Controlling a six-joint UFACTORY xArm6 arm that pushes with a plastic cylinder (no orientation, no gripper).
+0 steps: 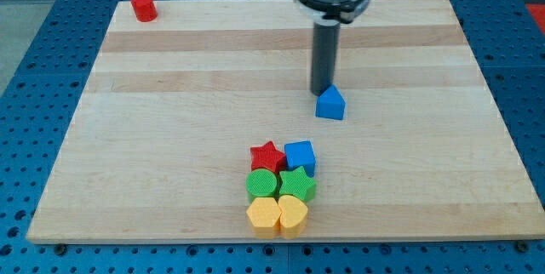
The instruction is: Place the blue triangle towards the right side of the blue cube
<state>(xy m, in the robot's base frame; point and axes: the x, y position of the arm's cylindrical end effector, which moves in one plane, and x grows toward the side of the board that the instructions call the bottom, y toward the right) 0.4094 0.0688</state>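
Observation:
The blue triangle (330, 104) lies on the wooden board (170, 95) right of centre. The blue cube (300, 156) sits lower, at the top right of a cluster of blocks near the view's bottom. My tip (319, 93) stands just at the triangle's upper left, touching or almost touching it. The triangle is above and a little to the right of the cube, well apart from it.
The cluster also holds a red star (267, 156), a green cylinder (262, 183), a green star (297, 184), a yellow hexagon (263, 214) and a yellow heart (293, 213). A red cylinder (143, 7) stands at the board's top left corner.

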